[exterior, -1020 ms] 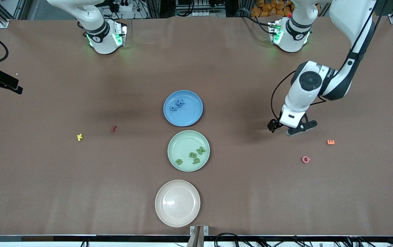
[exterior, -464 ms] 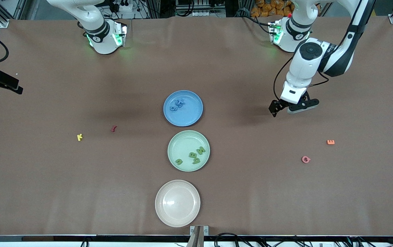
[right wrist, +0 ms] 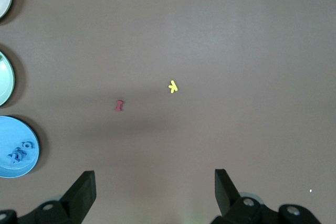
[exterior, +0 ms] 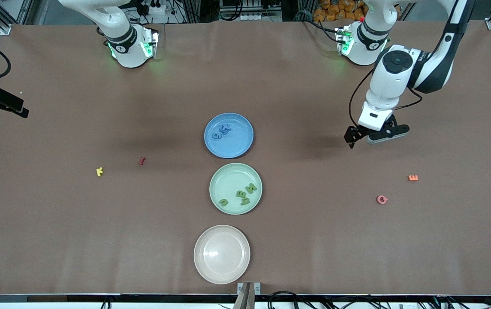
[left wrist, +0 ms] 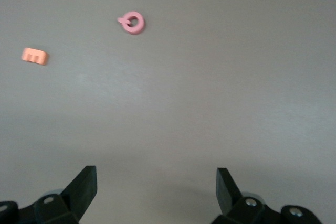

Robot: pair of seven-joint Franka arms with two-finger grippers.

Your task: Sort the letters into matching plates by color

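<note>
The left gripper (exterior: 363, 139), jaws wide and empty, has drawn back from the orange foam E (exterior: 413, 177) and pink foam G (exterior: 382, 199) toward its base; judging by that, sorting looks finished. From the round mint-green plate (exterior: 228, 178), holding green letters (exterior: 244, 195), the blue plate (exterior: 241, 146) with blue letters (exterior: 221, 131) lies farther from the camera. The right gripper (right wrist: 153, 184) waits high, jaws wide.

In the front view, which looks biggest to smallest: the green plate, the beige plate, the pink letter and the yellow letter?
1. beige plate and green plate: look about alike; the beige one is nearer the camera, so no ranking.
2. pink letter
3. yellow letter, slightly smaller.
</note>
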